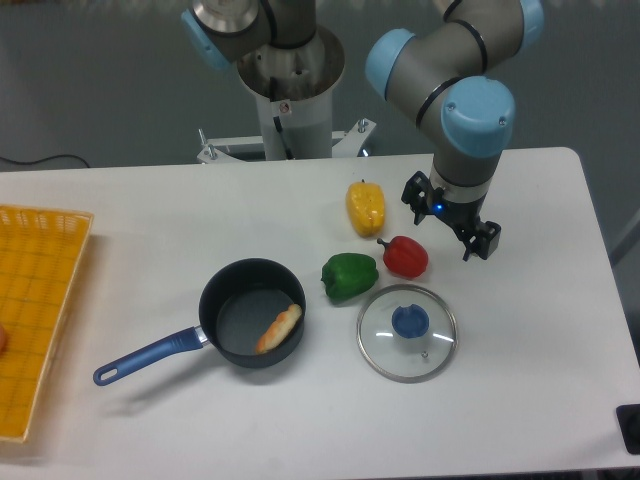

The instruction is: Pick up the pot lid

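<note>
Pot lid (pixel 381 358): located lower right of centre in the frame, a round disc, apparently clear, with a blue knob (pixel 410 321) near its middle. Being round, it presents no long axis; the knob is the likely grip point.

Frying pan (pixel 251 359): lower left of centre, blue handle (pixel 152 355) pointing to the lower left, a bread-like item (pixel 279 328) inside. Not involved.

Green pepper (pixel 349 277): just beyond the lid, to its upper left. Red pepper (pixel 405 257): between lid and claw, a probable snag if the approach runs low.

Claw (pixel 450 219): right of centre, fingers spread, nothing held. From it the lid lies down the frame and slightly left. The finger line slopes from upper left to lower right. The sole arm should travel toward the near side, centre over the knob, then descend.

Yellow item (pixel 366 208): farther back, left of the claw.
</note>
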